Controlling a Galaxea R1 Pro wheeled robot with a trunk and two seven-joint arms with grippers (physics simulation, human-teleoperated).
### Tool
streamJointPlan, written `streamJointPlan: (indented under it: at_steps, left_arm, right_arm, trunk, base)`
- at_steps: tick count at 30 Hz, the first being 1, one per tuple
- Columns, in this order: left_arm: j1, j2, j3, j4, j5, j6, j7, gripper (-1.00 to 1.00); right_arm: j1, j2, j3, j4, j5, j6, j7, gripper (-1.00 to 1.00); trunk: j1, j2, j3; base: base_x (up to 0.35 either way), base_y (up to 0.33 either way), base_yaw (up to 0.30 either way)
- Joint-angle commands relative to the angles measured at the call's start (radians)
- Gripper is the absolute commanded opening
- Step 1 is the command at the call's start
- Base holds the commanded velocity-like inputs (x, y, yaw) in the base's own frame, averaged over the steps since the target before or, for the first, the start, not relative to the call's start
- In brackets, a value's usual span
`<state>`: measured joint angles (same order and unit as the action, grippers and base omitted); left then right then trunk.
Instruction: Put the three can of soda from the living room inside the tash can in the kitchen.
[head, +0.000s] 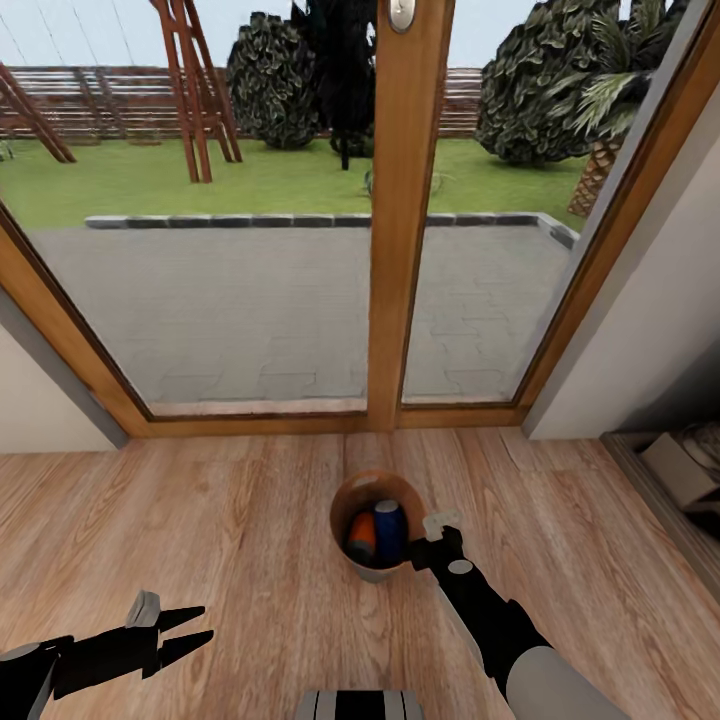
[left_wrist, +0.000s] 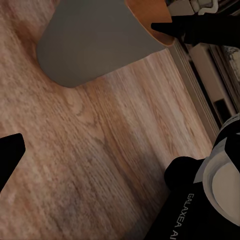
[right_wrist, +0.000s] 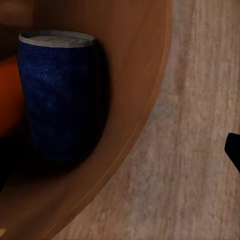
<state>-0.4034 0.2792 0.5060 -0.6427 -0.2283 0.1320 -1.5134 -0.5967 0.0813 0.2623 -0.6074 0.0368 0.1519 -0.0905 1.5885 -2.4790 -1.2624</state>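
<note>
Head view: small round dark grey bin with copper-brown rim (head: 345, 502) stands on the light wood plank floor (head: 230, 540) before the wood-framed glass door (head: 405, 220). Inside are a dark blue soda can (head: 389, 531) and a bright orange soda can (head: 362, 535). The right claw (head: 432, 537) touches the rim; I cannot tell its state. The left claw (head: 190, 631) is spread and empty.

Left wrist view: the bin's grey wall (left_wrist: 90, 42) looks smooth, probably light, best held at the rim.

Right wrist view: the blue can (right_wrist: 60, 95) leans on the brown inner wall (right_wrist: 135, 75).

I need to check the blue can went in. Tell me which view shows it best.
The right wrist view: the dark blue can appears large inside the trash can, its grey top visible. The head view shows it small beside an orange can. The left wrist view shows the bin's outside.
</note>
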Motion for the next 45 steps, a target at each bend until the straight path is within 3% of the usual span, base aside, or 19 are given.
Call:
streamJointPlan:
  at_steps: [1, 43, 45]
  left_arm:
    - [0.0, 0.0, 0.0, 0.0, 0.0, 0.0, 0.0, 1.0]
    - [0.0, 0.0, -0.001, 0.0, 0.0, 0.001, 0.001, 1.0]
    - [0.0, 0.0, -0.002, 0.0, 0.0, 0.001, 0.001, 1.0]
  right_arm:
    - [0.0, 0.0, 0.0, 0.0, 0.0, 0.0, 0.0, 1.0]
    - [0.0, 0.002, 0.0, 0.0, 0.0, 0.0, -0.001, 1.0]
    - [0.0, 0.002, -0.001, 0.0, 0.0, 0.0, -0.001, 1.0]
  trunk:
    - [0.0, 0.0, 0.0]
    - [0.0, 0.0, 0.0]
    - [-0.008, 0.014, 0.006]
  base:
    - [0.029, 0.0, 0.0]
    - [0.04, 0.008, 0.0]
    - [0.0, 0.0, 0.0]
